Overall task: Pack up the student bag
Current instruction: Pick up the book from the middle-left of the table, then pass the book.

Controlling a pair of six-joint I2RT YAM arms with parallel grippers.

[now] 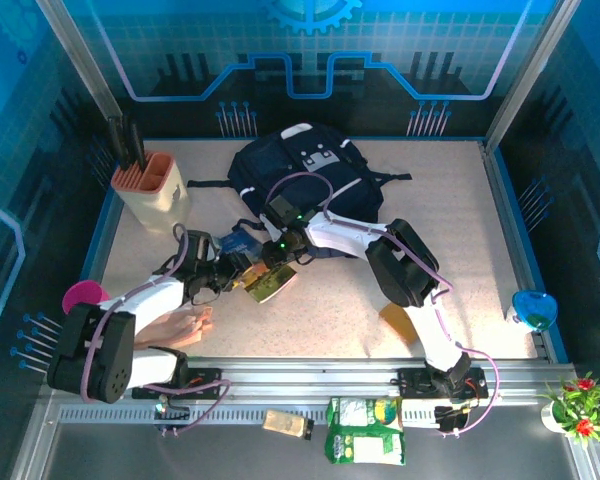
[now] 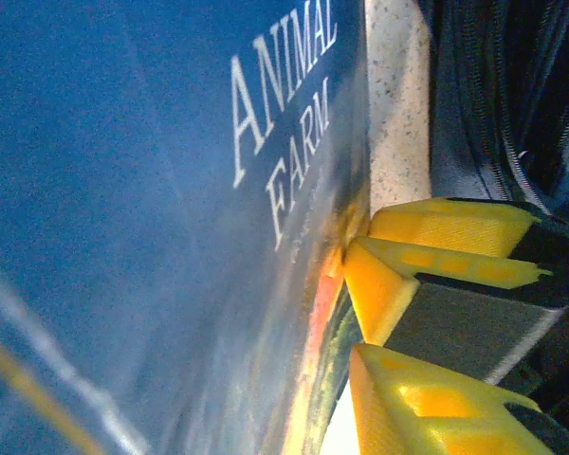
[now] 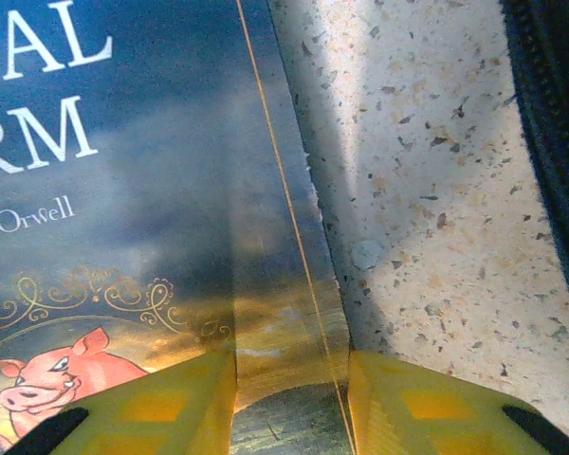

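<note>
Student bag (image 1: 270, 160), a navy fabric backpack, lies at the back centre of the speckled table (image 1: 460, 260), just beyond both grippers. It looks soft and floppy, so its opening will likely sag and is best taken by a zip edge. The right gripper (image 3: 289, 403) has its yellow fingers parted over the fore edge of a glossy Animal Farm paperback (image 3: 123, 190); the left gripper (image 1: 235, 268) is at the same book, but its grip cannot be told.
</note>
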